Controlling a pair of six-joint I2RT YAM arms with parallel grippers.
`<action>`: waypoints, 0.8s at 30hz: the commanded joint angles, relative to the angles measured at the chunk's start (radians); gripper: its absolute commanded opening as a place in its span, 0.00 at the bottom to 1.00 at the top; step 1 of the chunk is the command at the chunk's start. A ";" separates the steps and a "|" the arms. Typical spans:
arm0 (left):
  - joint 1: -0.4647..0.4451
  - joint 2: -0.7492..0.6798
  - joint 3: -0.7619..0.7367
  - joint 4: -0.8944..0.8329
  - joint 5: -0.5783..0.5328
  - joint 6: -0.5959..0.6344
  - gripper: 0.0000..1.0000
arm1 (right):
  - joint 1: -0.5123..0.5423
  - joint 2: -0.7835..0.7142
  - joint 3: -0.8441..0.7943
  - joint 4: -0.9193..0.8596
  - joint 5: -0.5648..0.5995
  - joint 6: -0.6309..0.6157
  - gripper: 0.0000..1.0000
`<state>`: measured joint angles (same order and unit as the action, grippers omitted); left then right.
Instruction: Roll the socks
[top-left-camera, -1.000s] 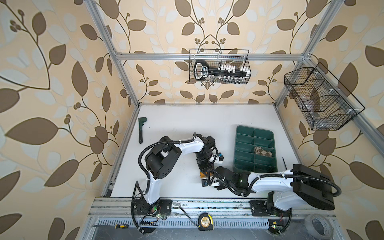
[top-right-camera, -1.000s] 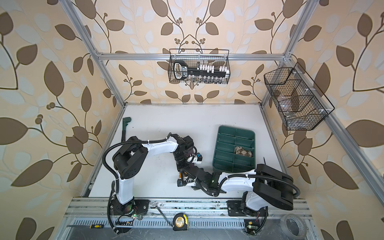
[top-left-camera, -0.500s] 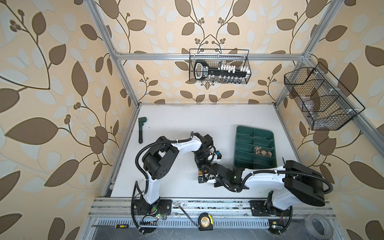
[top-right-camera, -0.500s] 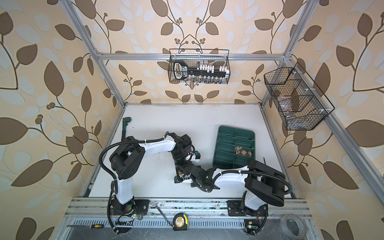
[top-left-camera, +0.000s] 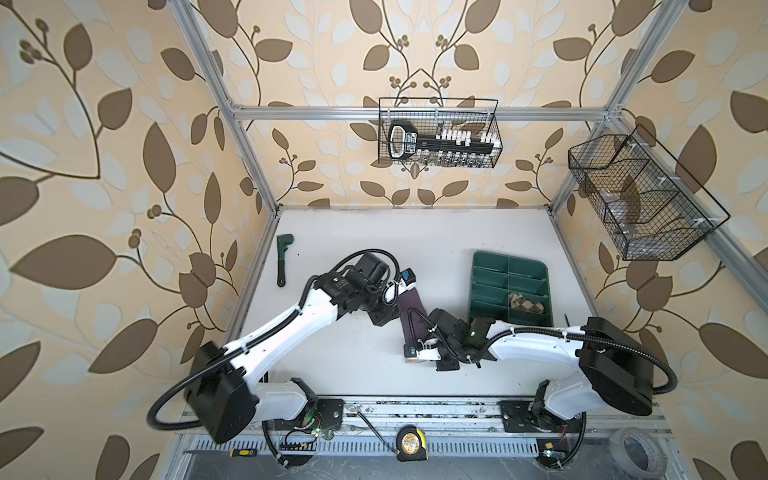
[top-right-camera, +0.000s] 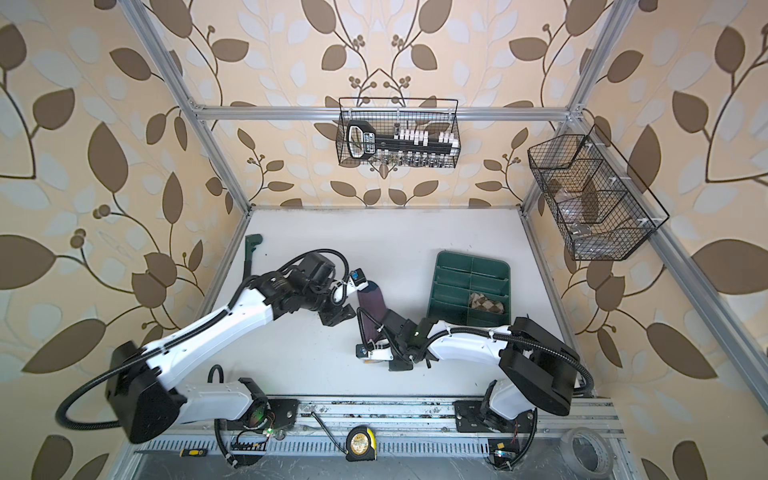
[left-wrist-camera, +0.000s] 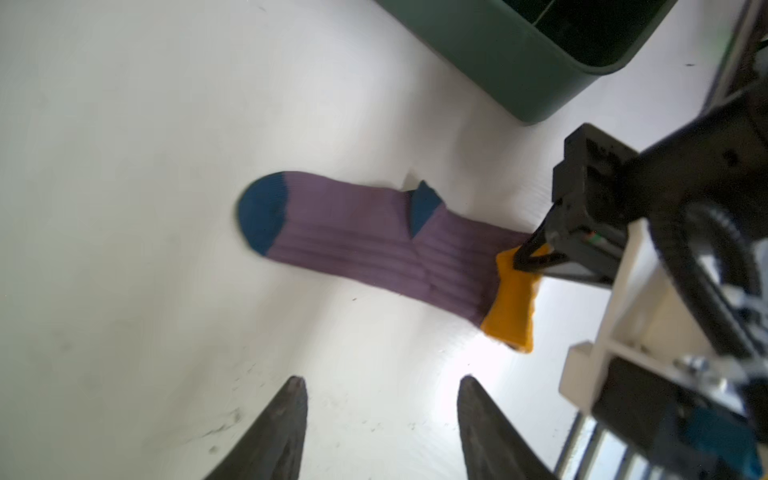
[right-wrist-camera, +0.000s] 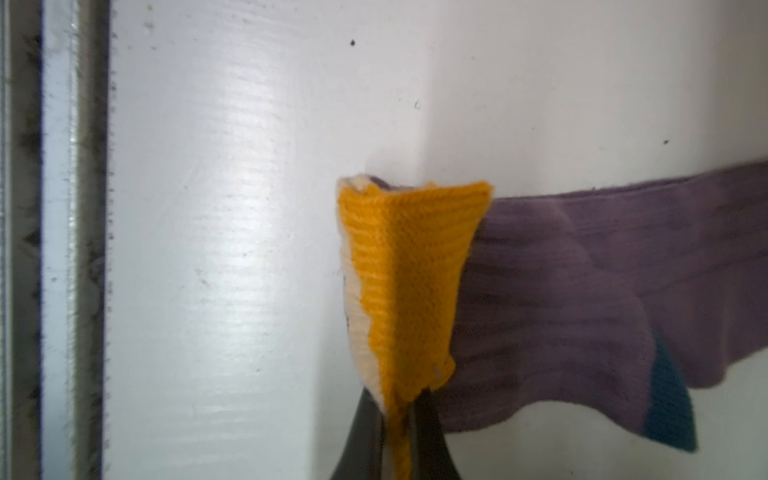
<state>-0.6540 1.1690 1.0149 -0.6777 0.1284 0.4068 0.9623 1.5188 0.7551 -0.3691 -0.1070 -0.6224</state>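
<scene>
The purple ribbed sock (top-left-camera: 409, 305) (top-right-camera: 371, 305) lies stretched flat on the white table, navy toe toward the back and mustard cuff (left-wrist-camera: 511, 303) toward the front. My right gripper (right-wrist-camera: 399, 436) (top-left-camera: 411, 355) is shut on that cuff (right-wrist-camera: 407, 270), pinching one corner and lifting it slightly. My left gripper (left-wrist-camera: 382, 386) (top-left-camera: 381, 319) hangs open to the left of the sock (left-wrist-camera: 353, 237), with only bare table between its fingers. The beige argyle sock (top-left-camera: 525, 305) (top-right-camera: 484, 303) sits bundled in a compartment of the green tray.
The green divided tray (top-left-camera: 536, 266) stands right of the sock, close to my right arm. A green wrench (top-left-camera: 282, 257) lies by the left wall. Wire baskets hang on the back and right walls. A tape measure (top-left-camera: 411, 444) rests on the front rail.
My right gripper closed on the mustard cuff. My left gripper opened and rose, away from the sock.
</scene>
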 joint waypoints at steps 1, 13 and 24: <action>-0.001 -0.186 -0.039 -0.023 -0.216 0.021 0.56 | -0.054 0.071 0.071 -0.186 -0.199 -0.034 0.00; -0.398 -0.215 -0.127 -0.146 -0.459 0.037 0.59 | -0.232 0.383 0.307 -0.384 -0.317 -0.030 0.01; -0.649 0.310 -0.139 0.175 -0.533 -0.068 0.62 | -0.237 0.414 0.352 -0.395 -0.336 -0.040 0.02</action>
<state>-1.2911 1.4170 0.8440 -0.6132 -0.3569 0.3847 0.7280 1.8744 1.1141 -0.7662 -0.5152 -0.6407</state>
